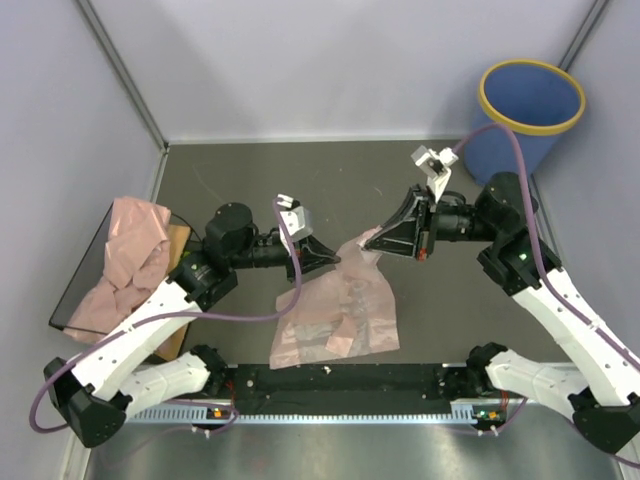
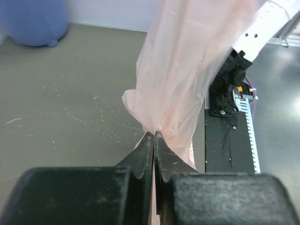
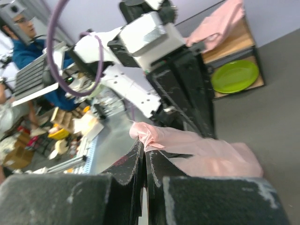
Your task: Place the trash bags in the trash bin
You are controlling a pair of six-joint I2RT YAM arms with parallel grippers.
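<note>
We should raise both arms together until the pink trash bag (image 1: 340, 320), its lower half draped mid-worktop (image 1: 230, 180), hangs free, then carry it rightward and lower it into the trash bin (image 1: 548, 148) in the back right corner, releasing only past the yellow rim. Our left end effector (image 1: 333, 258) is clamped shut on a gathered fold of the bag. Just beside it, our right end effector (image 1: 370, 240) pinches the same bag, also closed.
</note>
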